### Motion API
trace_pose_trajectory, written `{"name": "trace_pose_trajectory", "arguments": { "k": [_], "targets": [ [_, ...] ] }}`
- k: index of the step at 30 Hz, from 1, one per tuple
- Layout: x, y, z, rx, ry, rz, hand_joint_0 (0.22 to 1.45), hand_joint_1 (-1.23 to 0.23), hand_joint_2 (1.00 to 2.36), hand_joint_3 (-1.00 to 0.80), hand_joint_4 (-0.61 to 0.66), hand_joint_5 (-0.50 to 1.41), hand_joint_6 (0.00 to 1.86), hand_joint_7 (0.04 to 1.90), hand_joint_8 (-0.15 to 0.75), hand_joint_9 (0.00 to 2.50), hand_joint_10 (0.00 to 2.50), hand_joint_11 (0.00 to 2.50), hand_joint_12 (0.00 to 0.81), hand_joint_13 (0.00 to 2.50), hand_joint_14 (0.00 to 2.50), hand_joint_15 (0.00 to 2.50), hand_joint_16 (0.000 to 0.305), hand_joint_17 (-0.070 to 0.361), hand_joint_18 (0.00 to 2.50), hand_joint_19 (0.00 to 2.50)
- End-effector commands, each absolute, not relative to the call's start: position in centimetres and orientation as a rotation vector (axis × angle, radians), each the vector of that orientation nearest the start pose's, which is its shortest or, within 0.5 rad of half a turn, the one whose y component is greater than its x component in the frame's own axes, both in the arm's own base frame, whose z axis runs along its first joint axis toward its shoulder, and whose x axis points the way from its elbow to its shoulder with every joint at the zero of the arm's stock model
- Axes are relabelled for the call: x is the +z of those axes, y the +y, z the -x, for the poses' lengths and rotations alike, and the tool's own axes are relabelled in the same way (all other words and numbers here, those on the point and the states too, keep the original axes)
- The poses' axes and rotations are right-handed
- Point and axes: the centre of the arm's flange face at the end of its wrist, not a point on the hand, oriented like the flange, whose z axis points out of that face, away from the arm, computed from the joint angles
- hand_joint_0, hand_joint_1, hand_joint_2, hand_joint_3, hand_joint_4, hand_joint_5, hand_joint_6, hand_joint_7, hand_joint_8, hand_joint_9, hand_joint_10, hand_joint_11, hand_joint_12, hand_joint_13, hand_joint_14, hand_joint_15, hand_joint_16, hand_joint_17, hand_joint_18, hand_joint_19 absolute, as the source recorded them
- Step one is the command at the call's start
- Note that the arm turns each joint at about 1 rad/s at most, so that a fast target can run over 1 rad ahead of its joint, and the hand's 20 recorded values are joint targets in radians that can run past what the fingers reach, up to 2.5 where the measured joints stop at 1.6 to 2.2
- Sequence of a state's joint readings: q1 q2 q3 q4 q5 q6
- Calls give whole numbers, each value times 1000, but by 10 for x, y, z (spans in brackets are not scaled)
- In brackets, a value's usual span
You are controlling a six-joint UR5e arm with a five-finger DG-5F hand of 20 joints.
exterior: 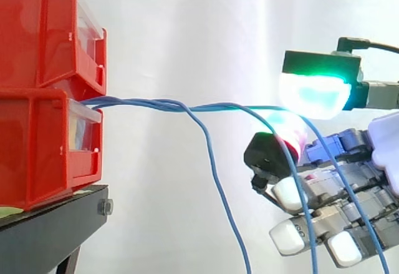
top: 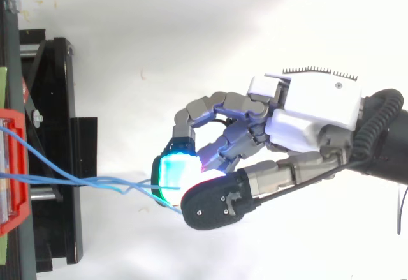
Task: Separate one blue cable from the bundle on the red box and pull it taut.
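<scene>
Two stacked red bins point(exterior: 43, 143) stand at the left on a black stand point(exterior: 50, 224). A twisted bundle of thin blue cables point(exterior: 149, 104) comes out between them and runs level to the right. My hand point(exterior: 349, 180) is at the right, with curled fingers. One blue cable point(exterior: 249, 107) runs nearly straight into the pinch between a green-glowing fingertip point(exterior: 312, 96) and a red-glowing pad point(exterior: 290, 130). Another blue cable point(exterior: 218, 180) leaves the bundle and hangs down. From above, my hand point(top: 312, 111) meets the cables point(top: 95, 181) right of the red bin point(top: 16, 165).
The black stand point(top: 54, 165) juts out at the left, below the cables. Two more blue strands point(exterior: 349, 199) drop across my lower fingers. A white curtain lies behind.
</scene>
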State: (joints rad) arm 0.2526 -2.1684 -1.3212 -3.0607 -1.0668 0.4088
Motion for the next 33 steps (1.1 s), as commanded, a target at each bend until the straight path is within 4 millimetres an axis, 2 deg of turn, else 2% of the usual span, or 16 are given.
{"name": "trace_pose_trajectory", "arguments": {
  "k": [1, 3, 5, 10, 15, 24, 26, 29, 30, 31, 32, 33],
  "targets": [
    [258, -6, -686, 1126, 930, -1766, 539, -859, 1060, -51, -70, -42, 818, 1151, 302, 989, 6, 322, 407, 717, 6, 265, 58, 131, 798, 344],
    [258, -6, -684, 1125, 921, -1797, 509, -835, 1151, -71, -79, -36, 812, 1157, 304, 1022, 8, 327, 413, 726, 7, 262, 60, 134, 799, 349],
    [256, -5, -682, 1127, 916, -1813, 469, -808, 1301, -106, -89, -31, 806, 1163, 309, 1074, 6, 329, 419, 751, 6, 273, 61, 138, 808, 349],
    [256, -5, -680, 1117, 921, -1828, 447, -796, 1387, -122, -92, -25, 799, 1183, 314, 1099, 5, 339, 424, 774, 6, 281, 63, 141, 822, 342],
    [255, -5, -678, 1099, 935, -1834, 447, -810, 1396, -127, -85, -23, 798, 1189, 331, 1103, 8, 350, 426, 781, 6, 282, 63, 142, 834, 335],
    [253, -8, -670, 1030, 983, -1852, 468, -823, 1318, -108, -79, -27, 803, 1189, 347, 1102, 7, 372, 427, 792, 6, 305, 62, 140, 835, 347],
    [259, -10, -668, 1015, 991, -1845, 479, -826, 1281, -99, -79, -28, 804, 1187, 353, 1107, 10, 407, 429, 796, 8, 308, 62, 139, 832, 346],
    [278, -14, -663, 941, 1013, -1769, 487, -826, 1256, -98, -73, -31, 808, 1182, 364, 1154, 10, 505, 433, 816, 7, 325, 62, 139, 836, 348],
    [278, -14, -663, 941, 1013, -1769, 490, -826, 1245, -94, -75, -31, 808, 1182, 362, 1157, 9, 527, 433, 820, 7, 326, 61, 138, 837, 355],
    [284, -19, -661, 892, 1018, -1733, 493, -825, 1230, -89, -75, -32, 810, 1177, 362, 1158, 9, 580, 434, 823, 7, 336, 61, 138, 840, 356],
    [295, -21, -659, 873, 1011, -1708, 500, -826, 1209, -91, -72, -35, 813, 1175, 364, 1223, 12, 791, 432, 844, 10, 373, 61, 138, 855, 363],
    [299, -23, -658, 854, 1011, -1693, 502, -826, 1204, -88, -72, -36, 814, 1171, 370, 1248, 11, 828, 433, 846, 10, 377, 61, 138, 862, 362]
  ]
}}
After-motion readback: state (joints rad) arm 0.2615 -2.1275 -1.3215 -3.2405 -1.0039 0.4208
